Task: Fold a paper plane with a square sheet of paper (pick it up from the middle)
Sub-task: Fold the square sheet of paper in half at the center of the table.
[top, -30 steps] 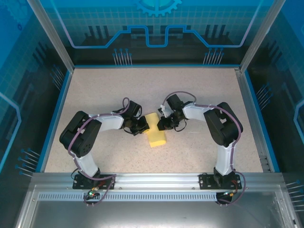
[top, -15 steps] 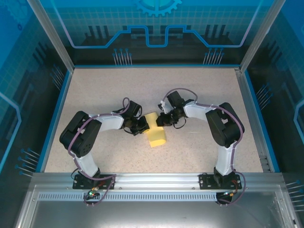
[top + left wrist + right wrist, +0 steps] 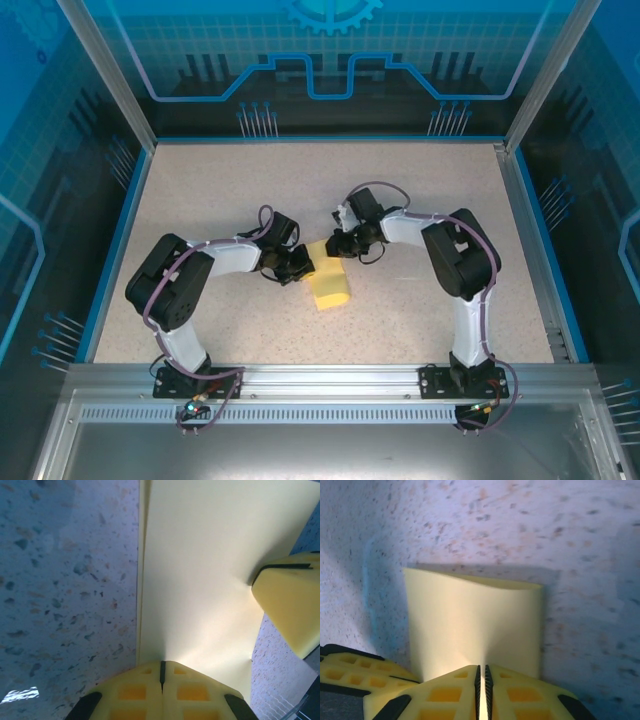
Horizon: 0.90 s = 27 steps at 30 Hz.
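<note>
The square sheet of paper [image 3: 331, 285] is bright yellow and lies folded over at the middle of the table. My left gripper [image 3: 304, 268] is at its left edge. In the left wrist view its jaws [image 3: 161, 666] are shut, tips down on the paper [image 3: 210, 580], and nothing shows in the dark slit between them. My right gripper [image 3: 334, 246] is at the sheet's far end. Its jaws [image 3: 481, 669] are slightly open, tips down on the paper [image 3: 470, 620], which shows in the thin gap. A right finger [image 3: 290, 600] presses the sheet in the left wrist view.
The speckled beige table [image 3: 230, 190] is ringed by a blue rim and clear enclosure walls [image 3: 520, 150]. Both arm bases sit on the metal rail [image 3: 320, 380] at the near edge. Open tabletop lies all round the paper.
My right gripper has shifted left and away, from the sheet's right side to its far end. The left gripper and the paper have hardly moved.
</note>
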{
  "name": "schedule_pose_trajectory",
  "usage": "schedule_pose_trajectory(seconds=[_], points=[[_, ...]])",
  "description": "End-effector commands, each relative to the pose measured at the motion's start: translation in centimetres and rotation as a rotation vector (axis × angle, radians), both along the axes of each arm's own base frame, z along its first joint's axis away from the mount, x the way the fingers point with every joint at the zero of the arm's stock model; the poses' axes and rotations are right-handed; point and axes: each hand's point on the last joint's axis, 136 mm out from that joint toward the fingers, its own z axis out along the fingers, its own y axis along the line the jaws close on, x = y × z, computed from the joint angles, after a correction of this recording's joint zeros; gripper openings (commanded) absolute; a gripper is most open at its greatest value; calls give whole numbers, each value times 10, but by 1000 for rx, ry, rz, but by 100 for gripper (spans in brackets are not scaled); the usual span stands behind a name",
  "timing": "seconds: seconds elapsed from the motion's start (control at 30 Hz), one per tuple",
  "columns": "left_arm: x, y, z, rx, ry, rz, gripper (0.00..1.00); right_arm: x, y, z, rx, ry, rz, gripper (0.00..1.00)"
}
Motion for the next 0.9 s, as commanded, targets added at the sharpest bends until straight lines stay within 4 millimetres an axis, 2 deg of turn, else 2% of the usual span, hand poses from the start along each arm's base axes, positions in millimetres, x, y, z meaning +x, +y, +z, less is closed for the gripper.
schedule_pose_trajectory(seconds=[0.0, 0.1, 0.23, 0.3, 0.37, 0.57, 0.7, 0.87], points=[[-41, 25, -41, 150, 164, -9, 0, 12, -25, -12, -36, 11, -94, 14], [-41, 24, -41, 149, 163, -12, 0, 18, -24, 3, -5, -21, -108, 14], [-41, 24, -42, 149, 164, -13, 0, 22, -11, 43, 38, -157, -100, 14], [-40, 24, -41, 149, 163, -13, 0, 20, 0, 53, 61, -178, -85, 15], [-41, 24, -42, 150, 165, -12, 0, 16, 11, 51, 65, -165, -59, 15], [-41, 24, -41, 151, 164, -12, 0, 16, 27, 18, 45, -76, -44, 15], [-43, 26, -42, 154, 167, -14, 0, 22, 24, 7, 27, -58, -68, 15], [-44, 26, -42, 155, 170, -15, 0, 37, 9, -3, 32, -34, -143, 15]])
